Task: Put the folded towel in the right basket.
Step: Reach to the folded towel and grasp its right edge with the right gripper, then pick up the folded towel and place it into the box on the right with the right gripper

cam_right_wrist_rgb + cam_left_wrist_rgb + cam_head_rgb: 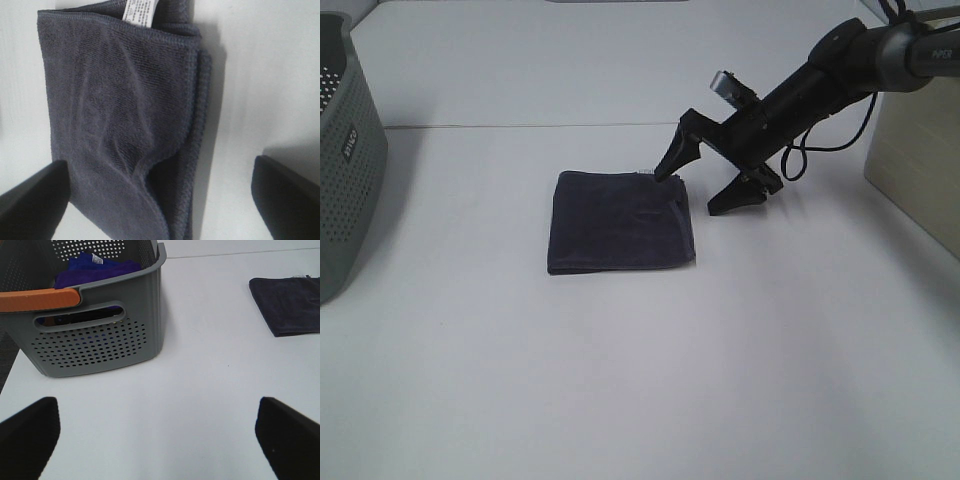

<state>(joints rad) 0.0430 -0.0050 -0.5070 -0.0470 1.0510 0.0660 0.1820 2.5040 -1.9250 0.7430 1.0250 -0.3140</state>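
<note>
The folded towel (620, 222) is dark grey-blue and lies flat on the white table (620, 380) near the middle. My right gripper (692, 192) is open at the towel's far right corner, one fingertip (666, 172) over that corner and the other beside the towel's right edge. In the right wrist view the towel (125, 115), with its white label (140, 10), lies between the open fingers (30, 200). The right basket (920, 160) is a pale box at the right edge. My left gripper (160, 440) is open and empty, far from the towel (292, 305).
A grey perforated basket (345, 150) stands at the left edge. The left wrist view shows its orange handle (40, 299) and blue-purple cloths (95, 267) inside. The right arm's cable (800, 155) hangs behind the gripper.
</note>
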